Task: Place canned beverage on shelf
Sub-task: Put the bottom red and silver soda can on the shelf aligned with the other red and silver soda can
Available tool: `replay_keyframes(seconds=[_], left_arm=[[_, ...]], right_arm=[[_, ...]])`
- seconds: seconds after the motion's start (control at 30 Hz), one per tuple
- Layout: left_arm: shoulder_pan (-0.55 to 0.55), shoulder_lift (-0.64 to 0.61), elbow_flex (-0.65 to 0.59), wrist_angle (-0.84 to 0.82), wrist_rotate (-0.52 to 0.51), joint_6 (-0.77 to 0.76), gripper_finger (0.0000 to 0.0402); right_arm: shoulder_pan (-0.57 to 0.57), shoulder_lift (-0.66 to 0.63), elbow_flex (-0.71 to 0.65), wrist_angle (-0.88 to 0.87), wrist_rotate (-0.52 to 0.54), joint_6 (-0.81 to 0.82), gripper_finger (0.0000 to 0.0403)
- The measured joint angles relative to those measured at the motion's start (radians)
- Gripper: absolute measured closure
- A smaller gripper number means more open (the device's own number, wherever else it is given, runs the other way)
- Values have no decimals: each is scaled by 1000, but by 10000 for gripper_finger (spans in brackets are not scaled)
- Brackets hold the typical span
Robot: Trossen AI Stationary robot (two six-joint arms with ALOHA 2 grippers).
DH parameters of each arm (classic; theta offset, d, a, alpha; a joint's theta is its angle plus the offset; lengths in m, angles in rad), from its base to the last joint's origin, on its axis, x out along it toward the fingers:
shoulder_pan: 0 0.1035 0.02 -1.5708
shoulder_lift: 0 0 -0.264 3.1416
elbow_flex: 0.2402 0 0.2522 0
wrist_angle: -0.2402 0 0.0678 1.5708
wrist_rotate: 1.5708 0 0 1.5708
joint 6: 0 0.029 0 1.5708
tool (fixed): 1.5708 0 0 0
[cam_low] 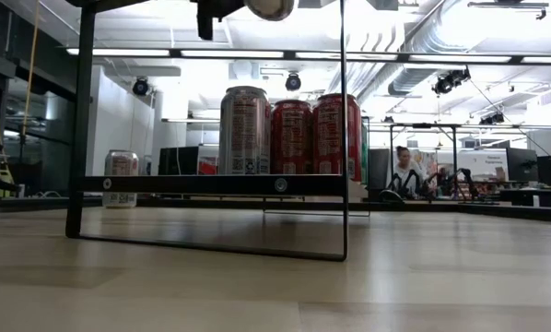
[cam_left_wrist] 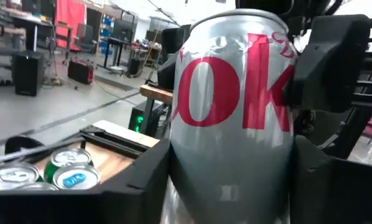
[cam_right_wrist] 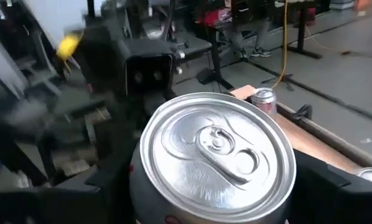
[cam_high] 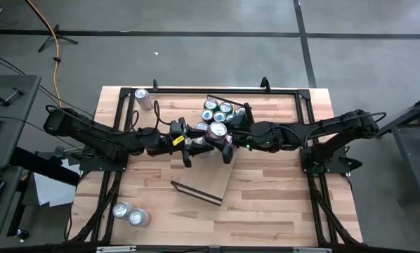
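Observation:
A silver canned beverage (cam_left_wrist: 236, 112) with red lettering stands upright in the air over the table's middle (cam_high: 217, 130); its bottom shows at the top of the low view (cam_low: 271, 7). My left gripper (cam_left_wrist: 229, 186) comes from the left and is opening beside it. My right gripper (cam_right_wrist: 214, 193) comes from the right, a little higher. It has closed, one finger on either side of the can's upper part (cam_right_wrist: 214, 149). The shelf (cam_high: 213, 176) lies below, and several cans (cam_high: 220, 109) stand on its far end (cam_low: 285, 138). My left gripper is opening by the can's lower body (cam_left_wrist: 229, 180). The fingers reach in level from the table's left. The can stands upright in the hold, lifted clear above the shelf.
One can (cam_high: 142, 97) lies at the table's far left, also in the right wrist view (cam_right_wrist: 264, 99). Two more cans (cam_high: 129, 213) lie at the near left corner. A black frame (cam_high: 217, 89) runs along the table's edges. Bare tabletop lies near the front right.

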Motion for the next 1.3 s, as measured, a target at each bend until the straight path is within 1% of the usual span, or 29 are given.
replay_keyframes(seconds=[0.07,0.13,0.2,0.27,0.37,0.43,0.5,0.63,0.77,0.83,0.9,1.07,1.17,1.3], left_arm=[[0,-26,-5,-43,-3,15,190],[10,-60,-4,-115,5,7,147],[25,-113,-5,-242,4,-3,120],[39,-180,-6,-387,4,1,107],[66,-308,-4,-542,-1,3,103],[84,-401,-5,-632,-7,8,106],[96,-483,-16,-635,-12,35,109],[122,-646,-79,-613,-34,65,113],[143,-760,-141,-614,-35,31,113],[144,-788,-162,-613,-35,22,113],[144,-804,-176,-618,-35,22,113],[144,-804,-181,-604,-46,22,113],[144,-796,-181,-601,-47,22,113],[144,-790,-181,-601,-47,22,113]], right_arm=[[2,-27,-1,-64,-5,-44,117],[13,-57,-2,-102,-6,-45,117],[18,-81,0,-179,-7,-11,117],[33,-107,-2,-263,6,30,117],[61,-115,0,-289,26,100,117],[87,-89,0,-318,51,152,117],[115,-40,0,-329,76,193,117],[166,72,0,-332,202,297,117],[199,204,-1,-347,308,417,117],[208,255,-1,-336,342,468,117],[212,303,0,-338,398,532,117],[204,382,0,-340,528,710,117],[193,415,0,-350,551,728,117],[172,424,0,-348,564,694,117]])
